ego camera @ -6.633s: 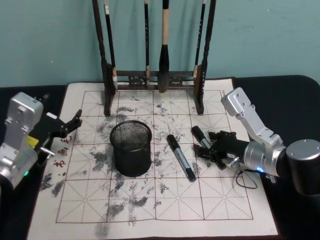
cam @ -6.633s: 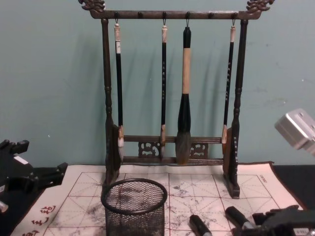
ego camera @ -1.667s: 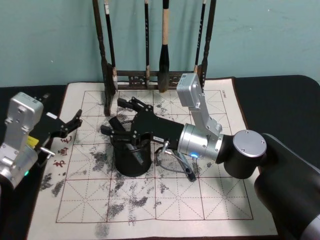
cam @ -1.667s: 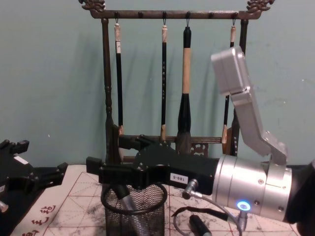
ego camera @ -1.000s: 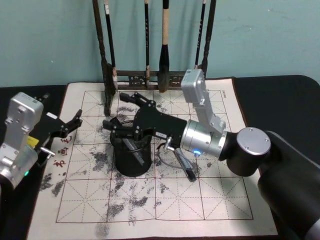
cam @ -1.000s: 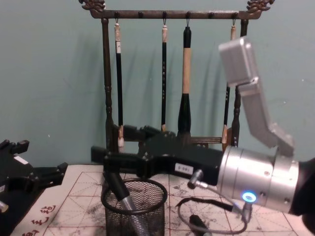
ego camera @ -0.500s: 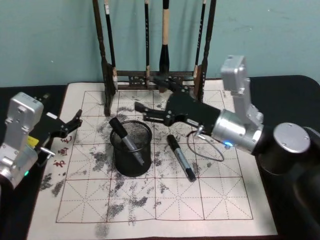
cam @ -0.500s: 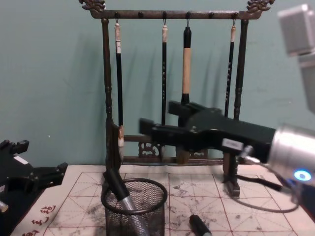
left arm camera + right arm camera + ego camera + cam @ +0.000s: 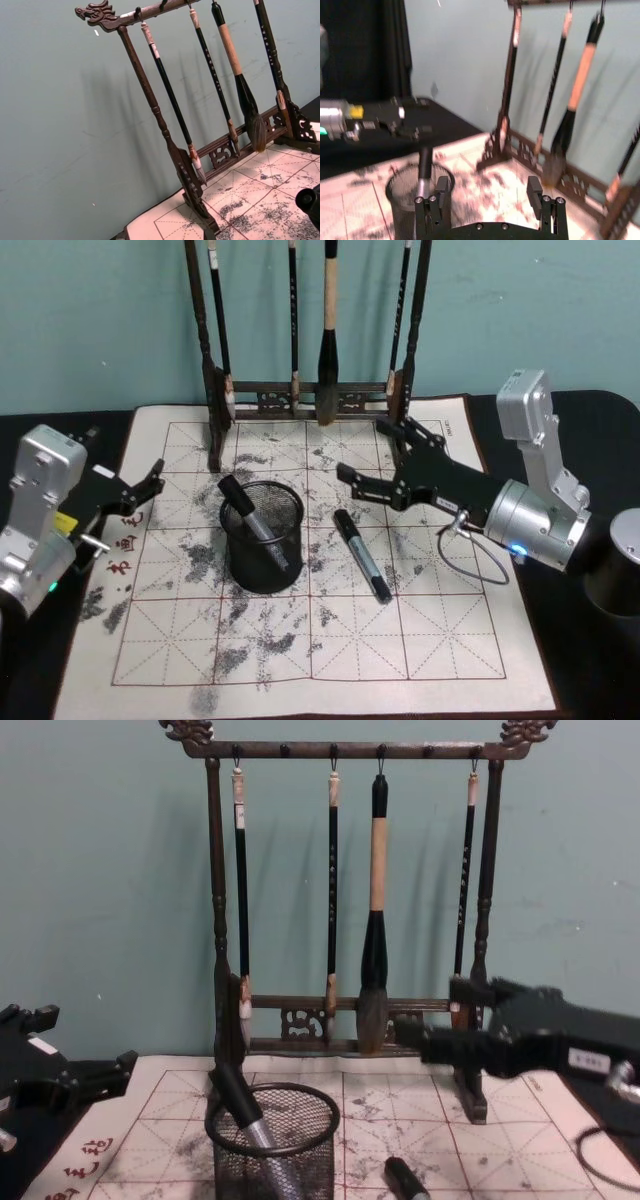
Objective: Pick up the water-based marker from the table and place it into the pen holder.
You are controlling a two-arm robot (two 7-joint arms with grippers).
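Water-based marker point(image 9: 250, 516) leans inside the pen holder point(image 9: 252, 568); right hand point(image 9: 368, 450) hovers released and empty beside it, left hand point(image 9: 138, 492) parked by the calligraphy mat point(image 9: 400, 645).

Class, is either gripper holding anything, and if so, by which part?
Nothing is held. The right gripper is open and empty above the mat; the left gripper sits open and empty at its left edge. A marker stands in the pen holder.

Wooden brush rack point(image 9: 213, 900) with four hanging brushes point(image 9: 377, 870) on ink-stained grid mat point(image 9: 350, 640)
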